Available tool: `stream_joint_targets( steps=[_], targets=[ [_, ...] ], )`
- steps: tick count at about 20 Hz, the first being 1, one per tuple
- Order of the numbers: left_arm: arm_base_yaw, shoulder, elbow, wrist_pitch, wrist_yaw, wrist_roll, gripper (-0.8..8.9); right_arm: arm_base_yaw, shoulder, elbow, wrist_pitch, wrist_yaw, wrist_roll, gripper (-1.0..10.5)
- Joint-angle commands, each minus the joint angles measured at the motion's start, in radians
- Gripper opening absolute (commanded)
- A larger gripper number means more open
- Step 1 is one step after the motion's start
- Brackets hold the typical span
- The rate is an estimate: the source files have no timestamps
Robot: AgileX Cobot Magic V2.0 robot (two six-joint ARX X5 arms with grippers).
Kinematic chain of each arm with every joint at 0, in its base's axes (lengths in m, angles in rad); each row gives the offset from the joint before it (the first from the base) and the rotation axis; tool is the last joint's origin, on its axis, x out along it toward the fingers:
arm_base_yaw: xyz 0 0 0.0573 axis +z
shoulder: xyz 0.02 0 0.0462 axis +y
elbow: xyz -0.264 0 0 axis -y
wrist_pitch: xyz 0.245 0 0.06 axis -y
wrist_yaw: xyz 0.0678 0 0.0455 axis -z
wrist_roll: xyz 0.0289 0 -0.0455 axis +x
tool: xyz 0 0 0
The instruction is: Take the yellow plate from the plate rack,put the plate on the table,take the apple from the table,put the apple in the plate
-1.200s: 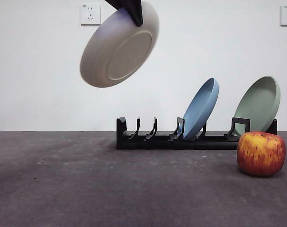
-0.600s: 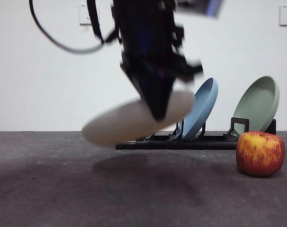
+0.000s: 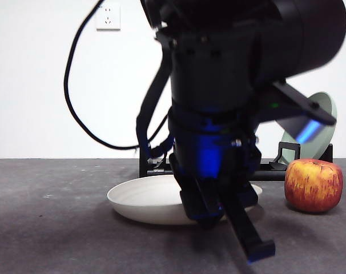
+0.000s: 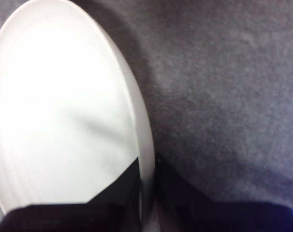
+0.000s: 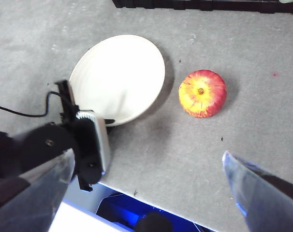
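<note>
Front view, near to far: left hand pinches the near rim of the yellow plate, which lies flat on the bench. Apple sits at 3 o'clock of the plate, apart. Plate rack behind, sage-green plate in it. Right hand hangs high, wide open, empty. Plate likely stiff, light, breakable; rim is the hold. Apple firm, may roll; grip across its widest part. Count: two plates visible, one apple, one rack.
</note>
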Motion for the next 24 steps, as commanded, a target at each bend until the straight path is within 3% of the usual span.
stream_joint_targets(
  steps=[1,6,10,17,20,24],
  targets=[
    [0.000,0.018,-0.009,-0.003,0.074,-0.023,0.00,0.002,0.000,0.003,0.003,-0.001,0.006,6.3],
    [0.001,0.018,-0.009,0.003,0.100,-0.039,0.14,0.002,0.000,0.003,0.003,-0.001,0.006,6.3],
    [0.002,0.007,-0.003,0.001,0.095,-0.039,2.61,0.002,0.000,0.003,0.003,-0.001,0.006,6.3],
    [0.000,-0.187,-0.003,-0.013,0.100,-0.072,2.60,0.002,0.026,0.003,0.034,0.002,0.006,6.3],
    [0.000,-0.365,-0.003,-0.019,0.107,-0.131,2.60,0.002,0.097,0.003,0.093,0.003,0.006,6.3],
    [0.000,-0.635,-0.003,-0.018,0.204,-0.240,2.59,0.014,0.255,0.003,0.182,0.007,0.006,6.3]
  ],
)
